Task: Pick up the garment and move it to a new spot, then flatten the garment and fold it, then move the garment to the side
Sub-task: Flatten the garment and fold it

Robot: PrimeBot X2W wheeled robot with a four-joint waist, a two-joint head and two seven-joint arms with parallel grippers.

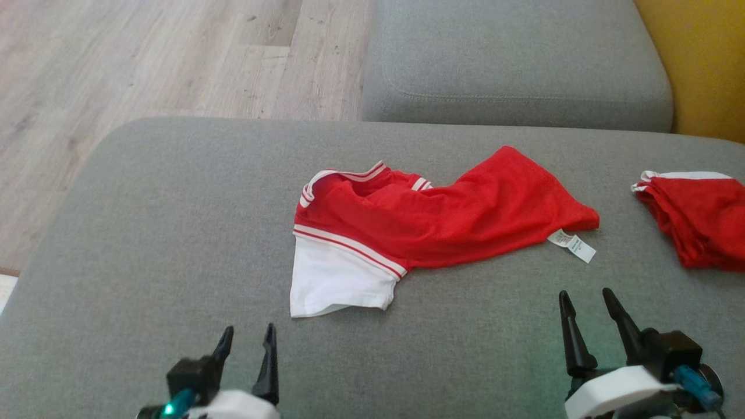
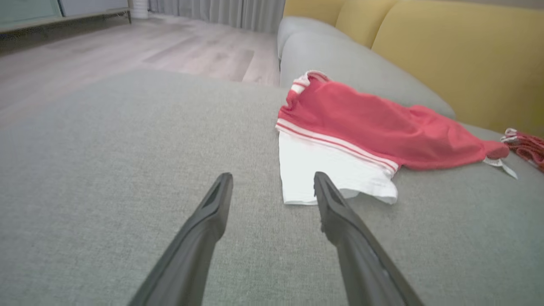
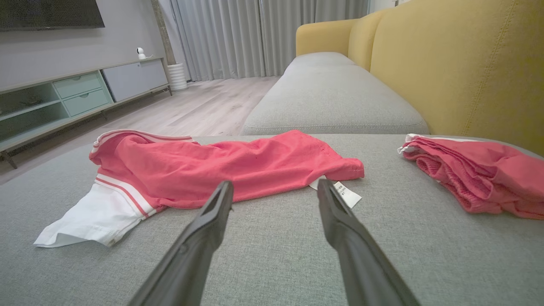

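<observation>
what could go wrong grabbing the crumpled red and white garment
The garment lies bunched and twisted, so a pinch may catch only one layer.
The open right gripper sits near the care label and might grab just that.
A second red garment lies close by; dragging could disturb it.

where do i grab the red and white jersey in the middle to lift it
Likely the two ends of the jersey, from the near side: white sleeve with the left gripper, red corner by the label with the right gripper. Both lie flat and exposed, straight ahead of those open jaws.
</observation>
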